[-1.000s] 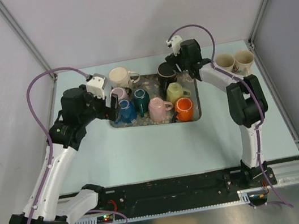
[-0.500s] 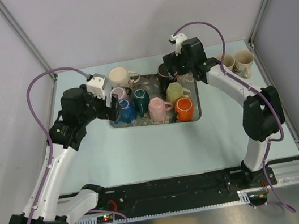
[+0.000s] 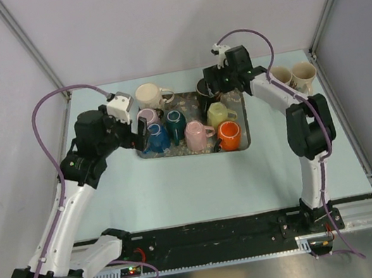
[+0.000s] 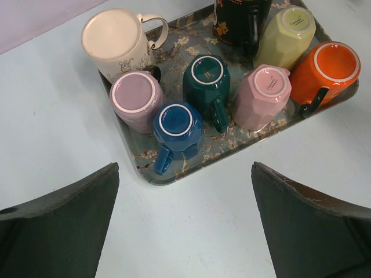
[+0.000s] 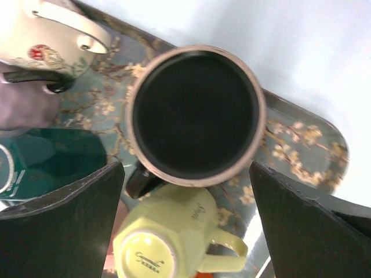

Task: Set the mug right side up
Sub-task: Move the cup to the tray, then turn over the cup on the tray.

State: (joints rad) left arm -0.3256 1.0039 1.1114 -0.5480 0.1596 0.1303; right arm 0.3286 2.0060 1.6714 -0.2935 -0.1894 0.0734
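Note:
A floral tray holds several mugs. A black mug stands mouth up at the tray's back right. My right gripper hangs open right above it, holding nothing. Bottom up beside the black mug are a yellow-green mug, a pink mug, an orange mug, a dark green mug, a blue mug, a lilac mug and a cream mug. My left gripper is open over the table at the tray's left near corner.
Two cream mugs stand mouth up on the table at the back right, off the tray. Grey walls with metal posts close the table on three sides. The arm bases sit on a rail at the near edge.
The right arm's elbow swung out to the right and came back, while its gripper stayed over the black mug and opened a little wider. The left arm has not moved.

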